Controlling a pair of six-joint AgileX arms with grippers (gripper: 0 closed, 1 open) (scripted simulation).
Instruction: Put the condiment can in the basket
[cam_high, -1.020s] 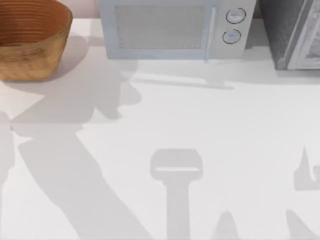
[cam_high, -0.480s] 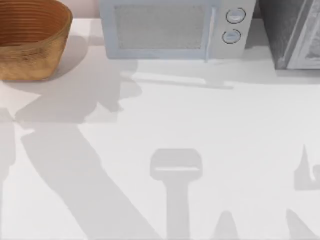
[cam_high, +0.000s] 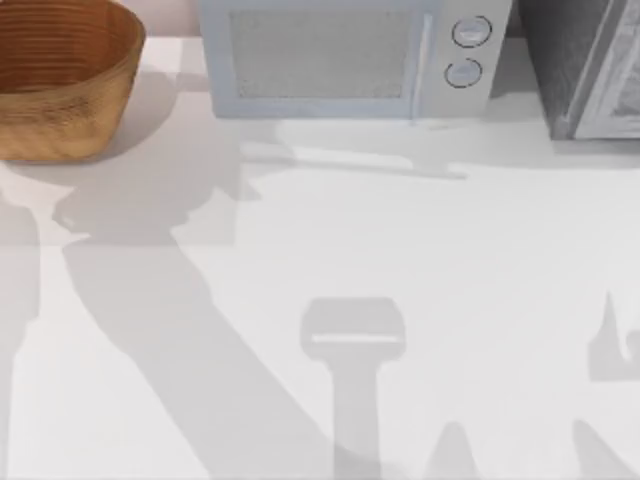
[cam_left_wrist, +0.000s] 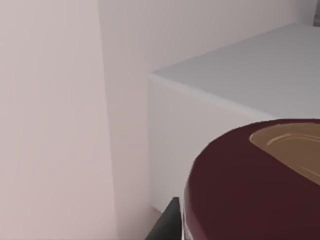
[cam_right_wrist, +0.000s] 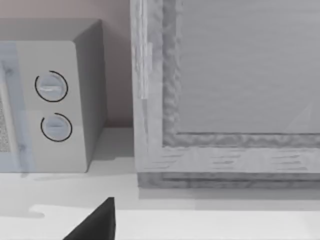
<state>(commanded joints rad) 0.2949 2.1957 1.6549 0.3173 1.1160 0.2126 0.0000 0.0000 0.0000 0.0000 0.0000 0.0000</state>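
Frankly, much is cut off. Of the condiment can (cam_left_wrist: 250, 190) the left wrist view catches just part of its round lid, a deep brown-maroon with a tan patch on top. The lid runs off the frame's edge, and the jar's body and label are hidden below it. The can sits right up against the left gripper (cam_left_wrist: 165, 225), a dark sliver of which presses on the lid's side, so the can looks clasped and held up at about the level of a pale box top (cam_left_wrist: 240, 85) next to a pinkish wall (cam_left_wrist: 50, 100). How near it is to the basket I cannot tell.

From above, the basket (cam_high: 60, 90) stands at the far left corner of the white table (cam_high: 420, 250). It is woven and tan-orange with ribbed sides, and its rim is clipped by the frame. A pale microwave (cam_high: 340, 60) sits just beside it along the back, and a grey appliance (cam_high: 590, 70) is half cut away at the far right.

The right gripper (cam_right_wrist: 95, 222) shows as one dark tip, facing the microwave's two dials. Whether it is clenched or released I cannot tell.
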